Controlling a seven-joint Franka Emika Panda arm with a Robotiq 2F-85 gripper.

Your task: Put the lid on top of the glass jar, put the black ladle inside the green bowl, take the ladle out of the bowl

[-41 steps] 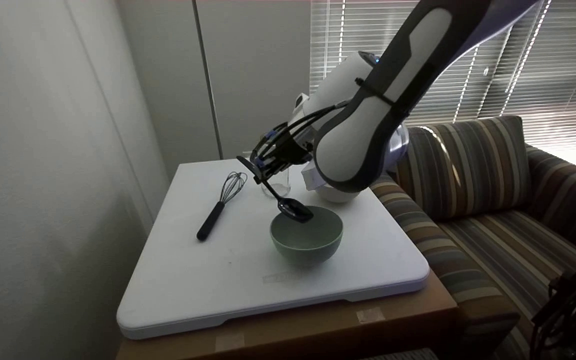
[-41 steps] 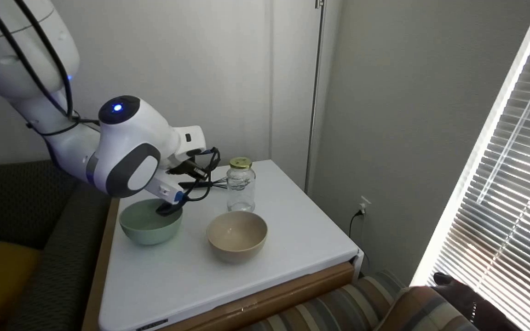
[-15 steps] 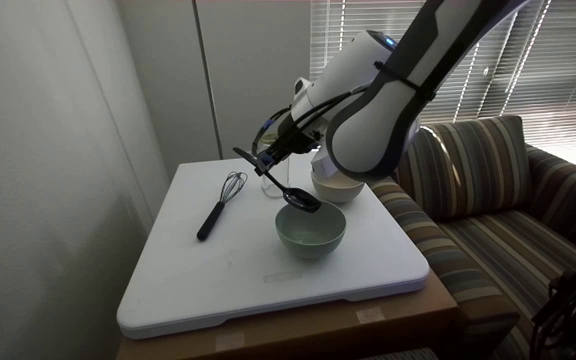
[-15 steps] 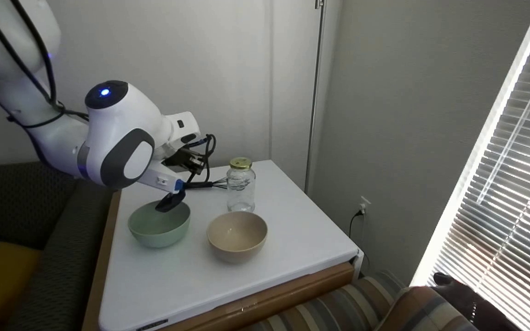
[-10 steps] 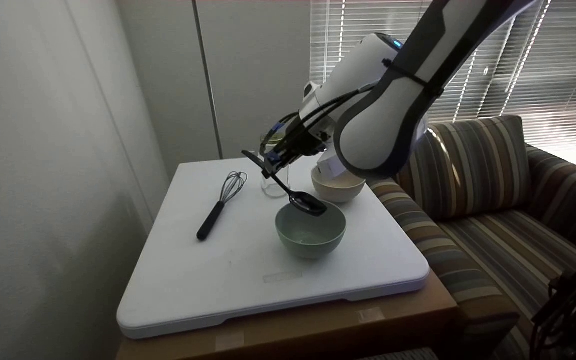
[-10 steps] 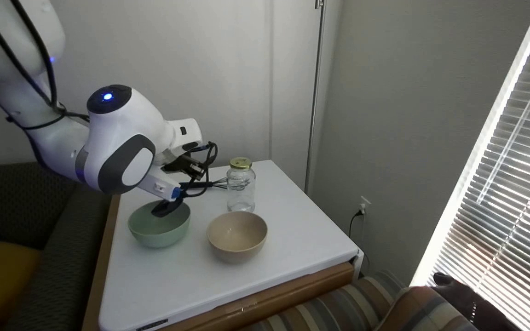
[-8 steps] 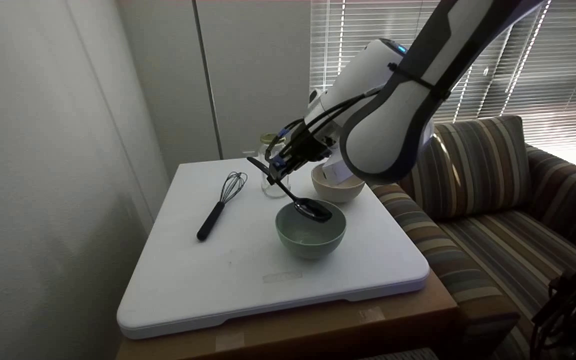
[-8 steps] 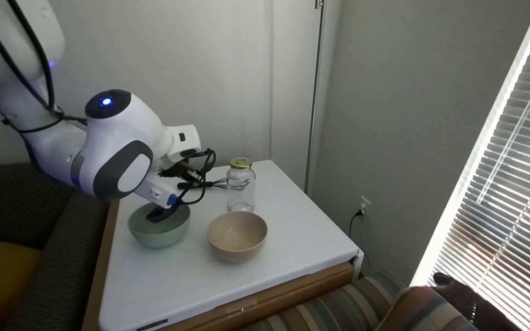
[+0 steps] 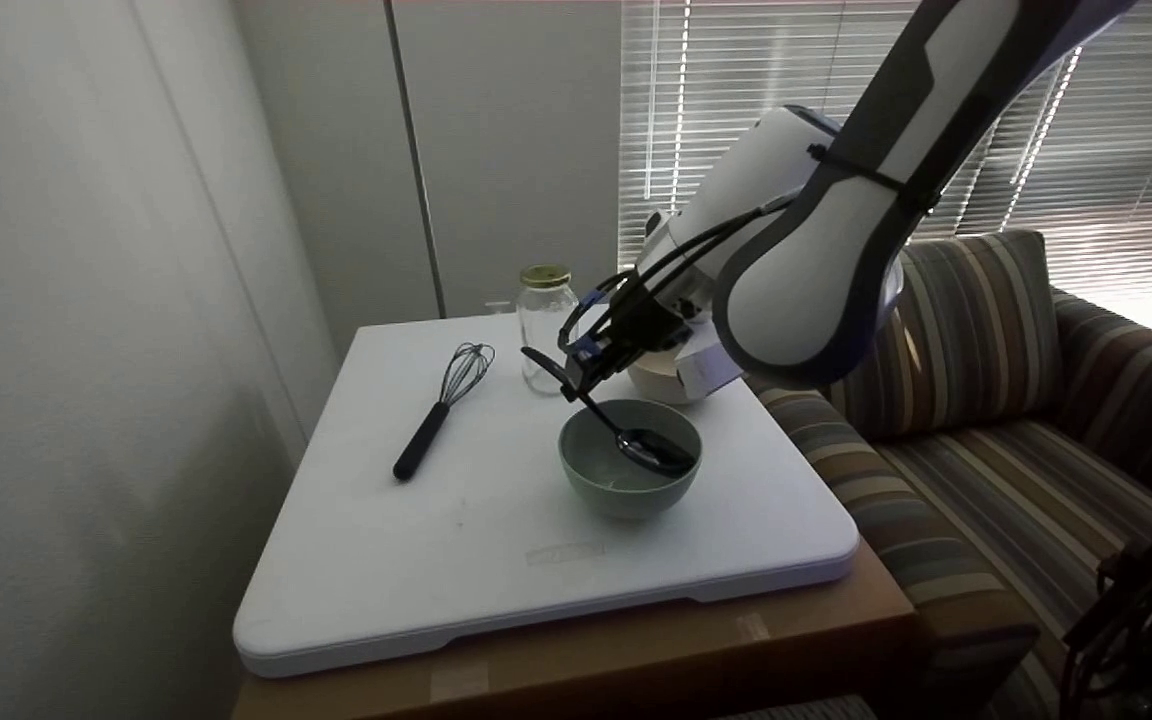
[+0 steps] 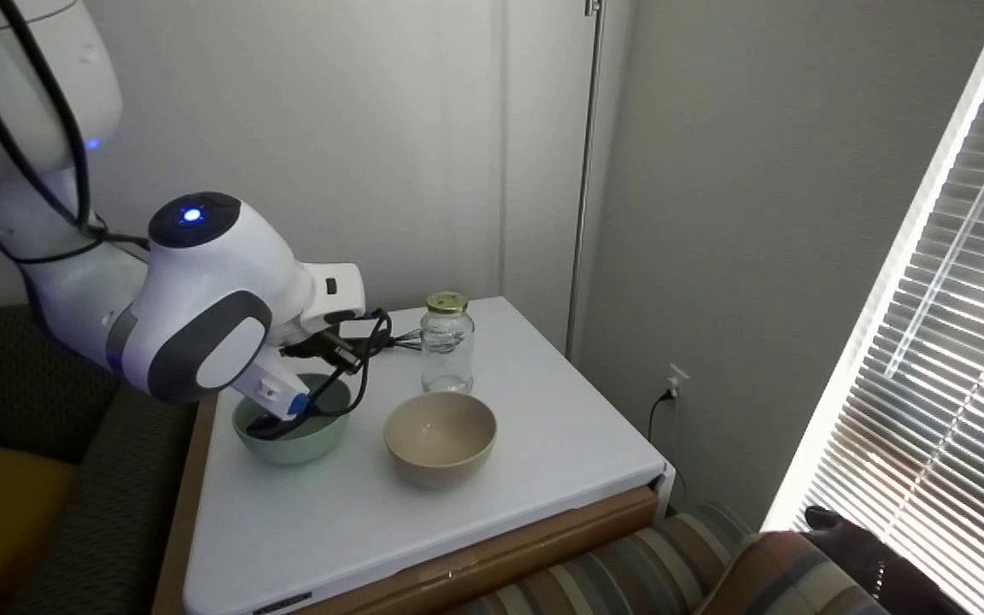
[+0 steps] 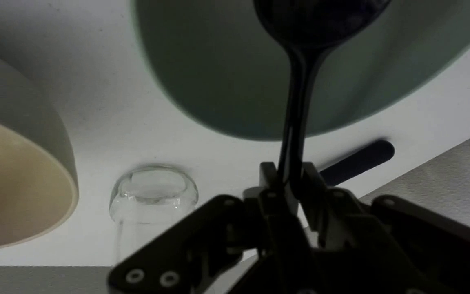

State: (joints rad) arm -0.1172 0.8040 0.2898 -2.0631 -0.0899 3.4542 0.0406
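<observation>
My gripper (image 9: 573, 385) is shut on the handle of the black ladle (image 11: 298, 102). The ladle is tilted, its scoop (image 9: 654, 452) down inside the green bowl (image 9: 626, 497), close to the inner wall. Whether it touches the wall is hard to tell. The green bowl stands on the white table, also in an exterior view (image 10: 295, 448) and the wrist view (image 11: 218, 81). The clear glass jar (image 10: 448, 359) stands upright behind the bowls. The yellowish lid (image 10: 447, 303) sits on the jar's mouth. In the wrist view only the jar's lower part (image 11: 153, 192) shows.
A cream bowl (image 10: 441, 440) stands near the jar and the green bowl, partly hidden by the arm in an exterior view (image 9: 654, 380). A black whisk (image 9: 423, 440) lies on the table (image 9: 366, 590). A striped sofa (image 9: 976, 500) borders the table.
The ladle first rose a little above the bowl, then came down with my gripper, and its scoop is now inside. The green bowl has shifted slightly. My grip on the handle stays.
</observation>
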